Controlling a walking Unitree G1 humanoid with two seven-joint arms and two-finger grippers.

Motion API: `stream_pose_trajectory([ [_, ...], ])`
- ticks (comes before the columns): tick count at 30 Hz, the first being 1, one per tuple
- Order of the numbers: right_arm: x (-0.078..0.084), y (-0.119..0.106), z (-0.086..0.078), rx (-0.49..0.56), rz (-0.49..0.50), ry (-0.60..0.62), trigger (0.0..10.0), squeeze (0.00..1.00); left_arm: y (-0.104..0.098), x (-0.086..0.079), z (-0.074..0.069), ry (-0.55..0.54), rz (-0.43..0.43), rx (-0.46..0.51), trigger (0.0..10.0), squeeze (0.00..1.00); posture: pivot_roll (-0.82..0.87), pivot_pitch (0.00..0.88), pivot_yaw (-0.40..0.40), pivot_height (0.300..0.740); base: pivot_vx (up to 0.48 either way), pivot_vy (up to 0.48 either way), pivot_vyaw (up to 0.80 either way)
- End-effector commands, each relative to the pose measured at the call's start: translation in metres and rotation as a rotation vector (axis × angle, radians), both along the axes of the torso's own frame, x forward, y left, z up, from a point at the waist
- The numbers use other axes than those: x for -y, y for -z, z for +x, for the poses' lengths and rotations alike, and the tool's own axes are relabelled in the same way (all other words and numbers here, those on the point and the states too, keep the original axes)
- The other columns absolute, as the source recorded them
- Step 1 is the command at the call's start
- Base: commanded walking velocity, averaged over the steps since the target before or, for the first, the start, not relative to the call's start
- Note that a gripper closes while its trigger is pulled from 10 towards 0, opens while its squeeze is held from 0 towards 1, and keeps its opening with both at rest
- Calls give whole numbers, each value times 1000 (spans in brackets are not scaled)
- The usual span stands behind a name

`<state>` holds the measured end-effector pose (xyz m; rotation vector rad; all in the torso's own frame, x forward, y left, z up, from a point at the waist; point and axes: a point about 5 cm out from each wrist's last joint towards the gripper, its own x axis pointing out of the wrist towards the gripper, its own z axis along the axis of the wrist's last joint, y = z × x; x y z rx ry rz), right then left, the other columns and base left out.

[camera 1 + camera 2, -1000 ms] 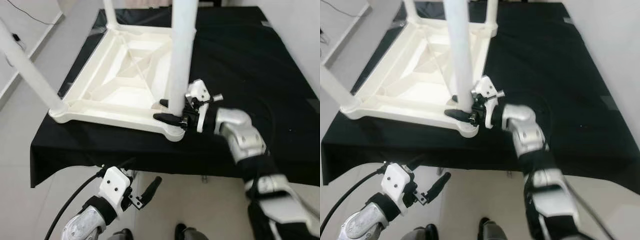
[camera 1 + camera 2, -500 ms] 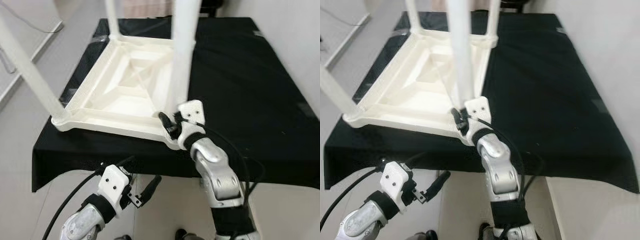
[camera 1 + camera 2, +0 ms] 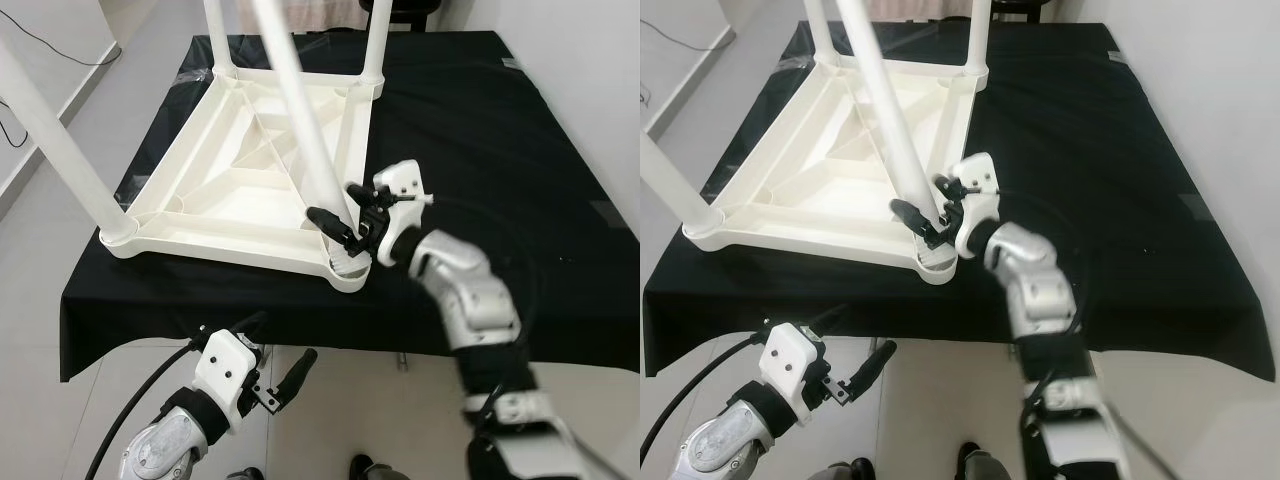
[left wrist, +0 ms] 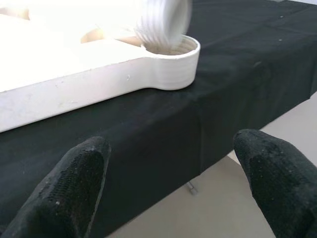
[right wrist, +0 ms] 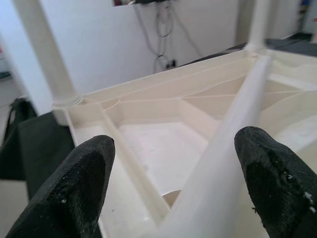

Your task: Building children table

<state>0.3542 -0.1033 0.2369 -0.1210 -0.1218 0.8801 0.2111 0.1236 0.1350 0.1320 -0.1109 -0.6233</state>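
White plastic table top (image 3: 240, 170) lying upside down on black cloth (image 3: 480, 150) | three legs standing in corner sockets | fourth leg (image 3: 300, 130) leaning at 11 o'clock, not seated | right gripper (image 3: 345, 215) open, flanking its base | left gripper (image 3: 285, 375) open, empty, hanging idle.

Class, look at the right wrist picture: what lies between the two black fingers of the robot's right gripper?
In the right wrist view, a tilted white plastic table leg runs between the right gripper's black fingers, leaning over the upturned white plastic tabletop.
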Motion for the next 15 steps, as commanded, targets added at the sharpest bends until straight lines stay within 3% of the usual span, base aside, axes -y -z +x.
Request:
stream_pose_trajectory([
  [1, -2, 6, 5, -7, -88, -43, 10000, 0, 3, 1, 0, -6, -1, -4, 10000, 0, 61, 220, -39, 740, 0, 0, 0],
  [5, 2, 5, 16, 1, -177, 23, 10000, 0, 3, 1, 0, -7, -2, -2, 10000, 0, 63, 219, -43, 740, 0, 0, 0],
  [6, 3, 4, 20, -5, -207, 56, 9490, 0, 2, 2, 0, -9, -2, 0, 10000, 0, 61, 220, -46, 740, 0, 0, 0],
  [8, 5, 3, 24, -10, -230, 92, 10000, 0, 2, 2, 0, -11, -3, 1, 10000, 0, 61, 222, -47, 740, 0, 0, 0],
  [15, 5, 1, 29, -43, -224, 156, 10000, 0, 1, 3, -1, -16, -7, 2, 10000, 0, 57, 227, -40, 740, 0, 0, 0],
])
